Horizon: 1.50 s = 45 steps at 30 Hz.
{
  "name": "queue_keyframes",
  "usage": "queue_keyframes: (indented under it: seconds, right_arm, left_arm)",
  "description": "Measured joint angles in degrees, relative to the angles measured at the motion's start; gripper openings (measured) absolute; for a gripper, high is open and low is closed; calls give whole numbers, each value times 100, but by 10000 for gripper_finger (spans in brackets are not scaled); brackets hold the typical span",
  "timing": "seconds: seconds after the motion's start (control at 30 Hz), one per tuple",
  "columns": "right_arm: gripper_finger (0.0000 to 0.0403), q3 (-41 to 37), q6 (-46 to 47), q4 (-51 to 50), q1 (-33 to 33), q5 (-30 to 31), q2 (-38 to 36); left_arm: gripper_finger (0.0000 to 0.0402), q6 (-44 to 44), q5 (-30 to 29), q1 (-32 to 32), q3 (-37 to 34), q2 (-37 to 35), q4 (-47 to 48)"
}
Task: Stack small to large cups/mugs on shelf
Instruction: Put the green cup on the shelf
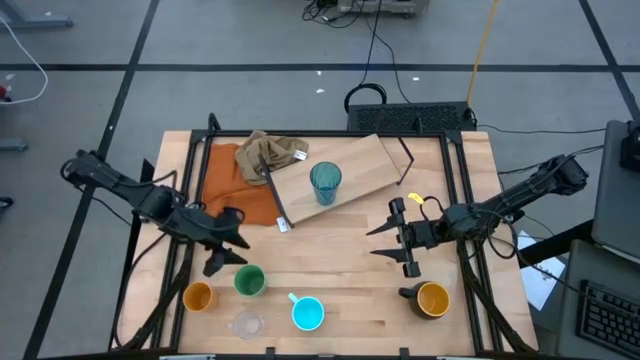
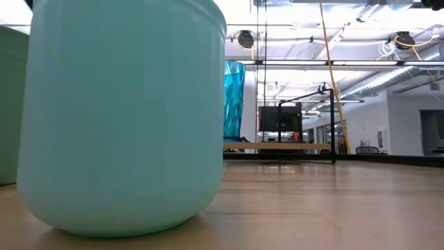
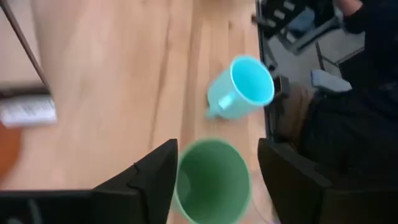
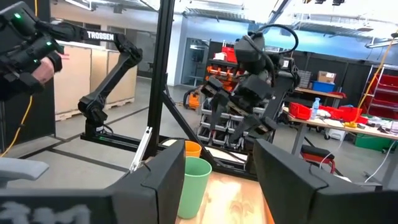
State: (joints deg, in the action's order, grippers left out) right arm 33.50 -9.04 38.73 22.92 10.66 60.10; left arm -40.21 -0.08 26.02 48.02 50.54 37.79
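Open workshop floor, cables and racks behind; pale wooden bench (image 1: 340, 275) in the middle.

Front edge of bench, a row: small orange plastic cup (image 1: 198, 296), green plastic cup (image 1: 249, 281), low clear glass (image 1: 246, 325), light-blue handled mug (image 1: 307, 313), black mug with yellow-orange inside (image 1: 430, 298).

Left end effector (image 3: 214, 165) hangs over the green cup, fingers apart, still well above the rim, nothing gripped. Right end effector (image 1: 404, 240) waits mid-bench, jaws part open, empty.

Farther back: light wooden shelf board on thin black legs (image 1: 360, 170), lying askew, tall teal translucent tumbler (image 1: 325, 182) standing on it; beside it an orange cloth (image 1: 232, 180) with a crumpled tan rag (image 1: 270, 154).

Judgement: step in hand is taking or releasing the green cup; cannot tell which. To do it well, centre the fingers on the rim, lift straight, stay clear of the orange cup just beside.

Left wrist view shows the finger gap above the rim; high view does not. Low view is mostly filled by the blue mug, yet shows the tumbler upright on the shelf.
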Motion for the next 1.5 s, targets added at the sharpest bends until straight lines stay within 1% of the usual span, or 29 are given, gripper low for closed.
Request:
queue_keyframes:
  seconds: [0.07,0.13,0.3,0.47,0.63,0.8,0.97,1.13,1.5]
  right_arm:
    - [183,0,-4,-19,0,0,0]
    - [183,0,-17,-19,0,0,0]
    - [183,0,-66,-89,0,0,0]
    - [183,0,-66,-144,0,0,0]
    - [183,0,-69,-149,0,0,0]
    - [183,0,-90,-227,0,0,0]
    - [183,0,-90,-251,0,0,0]
    - [183,0,-214,-391,0,0,1]
    - [183,0,-262,-485,0,0,0]
  left_arm:
    - [204,-229,183,0,20,94,242]
    - [191,-384,228,-2,20,153,409]
    - [165,-815,427,-4,25,248,402]
    - [149,-1354,715,-4,27,423,475]
    - [140,-1870,1030,-4,27,781,659]
    - [136,-1924,1356,0,29,1179,666]
    - [136,-2069,1480,-2,31,1293,691]
    - [136,-2147,1469,-28,31,1297,672]
    - [136,-1987,1460,-388,31,1297,742]
